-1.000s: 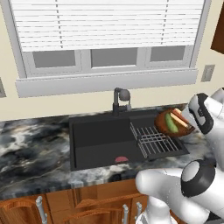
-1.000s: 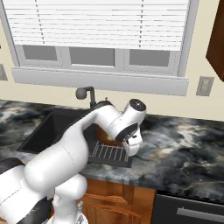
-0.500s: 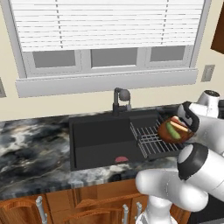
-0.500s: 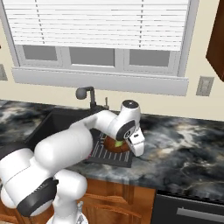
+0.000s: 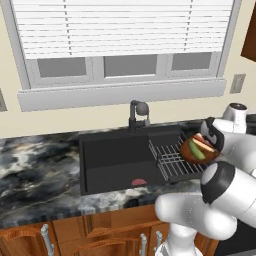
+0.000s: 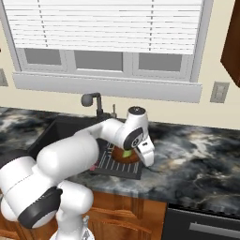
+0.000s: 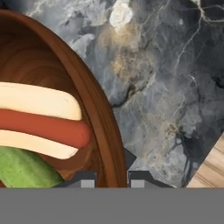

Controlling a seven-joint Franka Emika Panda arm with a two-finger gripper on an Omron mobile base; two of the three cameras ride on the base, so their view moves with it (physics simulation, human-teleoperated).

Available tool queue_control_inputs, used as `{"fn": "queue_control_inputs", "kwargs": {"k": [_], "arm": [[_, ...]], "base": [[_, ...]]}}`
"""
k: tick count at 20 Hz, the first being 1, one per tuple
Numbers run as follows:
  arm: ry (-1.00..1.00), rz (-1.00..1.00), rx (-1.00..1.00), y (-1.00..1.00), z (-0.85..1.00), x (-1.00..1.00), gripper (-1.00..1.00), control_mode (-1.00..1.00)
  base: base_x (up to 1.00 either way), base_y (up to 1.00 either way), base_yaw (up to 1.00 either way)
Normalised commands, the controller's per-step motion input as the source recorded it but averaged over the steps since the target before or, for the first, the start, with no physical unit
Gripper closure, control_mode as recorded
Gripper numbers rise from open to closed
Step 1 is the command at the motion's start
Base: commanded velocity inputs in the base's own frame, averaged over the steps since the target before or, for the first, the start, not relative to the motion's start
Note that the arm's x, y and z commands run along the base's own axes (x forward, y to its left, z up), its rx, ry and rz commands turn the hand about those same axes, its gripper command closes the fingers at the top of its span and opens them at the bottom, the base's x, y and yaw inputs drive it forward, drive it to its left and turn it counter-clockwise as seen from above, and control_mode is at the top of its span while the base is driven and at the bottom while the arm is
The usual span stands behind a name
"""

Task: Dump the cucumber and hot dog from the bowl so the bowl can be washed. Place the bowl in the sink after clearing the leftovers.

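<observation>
- End effector (image 7: 107, 178) closed on the rim of the bowl (image 7: 94, 109); one finger sits inside the wall, one outside.
- Bowl (image 5: 199, 150) held off the table, tilted with its opening toward the sink (image 5: 117, 160), above the silver-grey wire rack (image 5: 172, 161) at the sink's right side.
- Hot dog (image 7: 41, 120) lies in the bowl, the cucumber (image 7: 24, 168) just beside it; both show in the left base view too.
- Marbled table (image 7: 175, 87) lies beyond the bowl's rim.
- Faucet (image 5: 137, 114) stands behind the sink.

arm bent low, gripper (image 7: 107, 178) jaws clamped narrow
</observation>
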Motion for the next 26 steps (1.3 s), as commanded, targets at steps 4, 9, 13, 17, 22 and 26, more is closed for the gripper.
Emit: {"fn": "queue_control_inputs", "kwargs": {"k": [4,9,13,17,22,26], "arm": [[0.00,0.00,-0.17,0.00,-0.03,0.27,1.00,-1.00],[0.00,0.00,-0.25,0.00,-0.21,0.21,1.00,-1.00],[0.01,0.00,-0.23,0.00,-0.15,0.23,1.00,-1.00],[0.02,0.00,-0.05,0.00,0.00,0.03,1.00,-1.00],[-0.02,0.00,-0.12,-0.05,0.00,0.01,1.00,-1.00],[-0.18,0.00,-0.20,-0.10,0.01,0.02,1.00,-1.00]], "base": [[0.00,0.00,0.00],[0.00,0.00,0.00],[0.00,0.00,0.00],[0.00,0.00,0.00],[0.00,0.00,0.00],[0.00,0.00,0.00]]}}
